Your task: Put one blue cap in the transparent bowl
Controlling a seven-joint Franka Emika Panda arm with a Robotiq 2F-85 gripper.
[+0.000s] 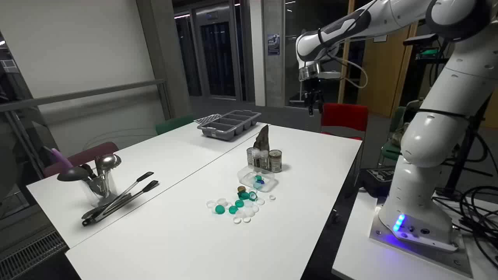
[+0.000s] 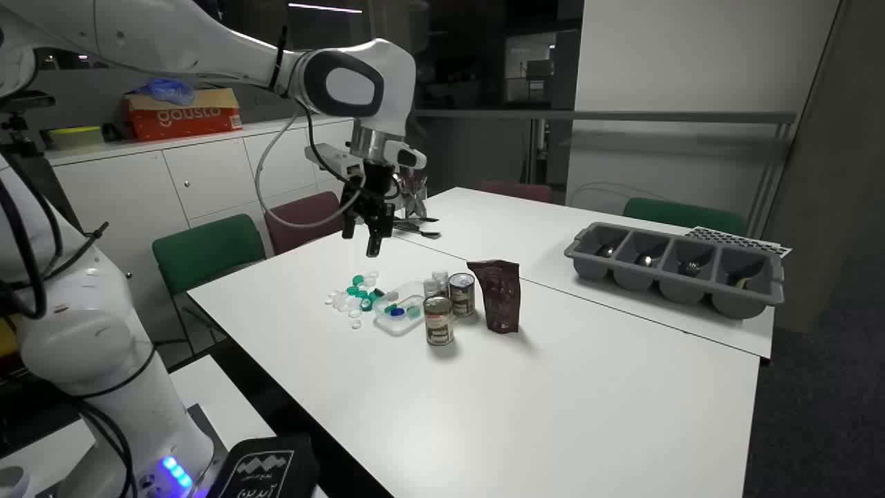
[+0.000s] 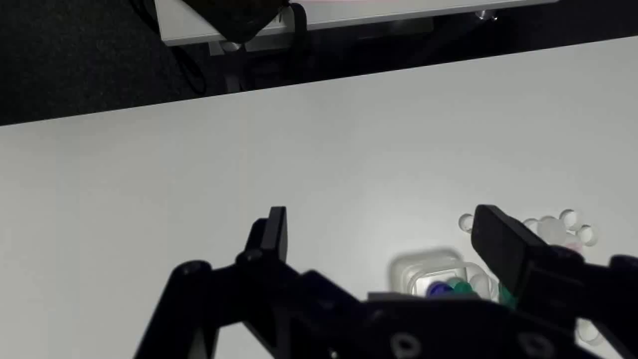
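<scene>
Gripper (image 3: 381,227): jaws wide, nothing held. Blue cap (image 2: 397,312) lies in transparent bowl (image 2: 395,328), nearer the robot-side edge of the tabletop (image 2: 588,394) than the opposite; probably light, stiff, slick: pinch its sides.

Wears glossy white on rounded arm (image 1: 433,134), with dark grey oval band (image 2: 316,79), silver collar (image 2: 368,144), black straps (image 1: 443,112), pale looped hose (image 2: 258,178). Glows blue from light strip (image 1: 399,223) on white base (image 1: 430,214), near right in exterior view. Ends in angular black gripper (image 3: 382,222).
</scene>
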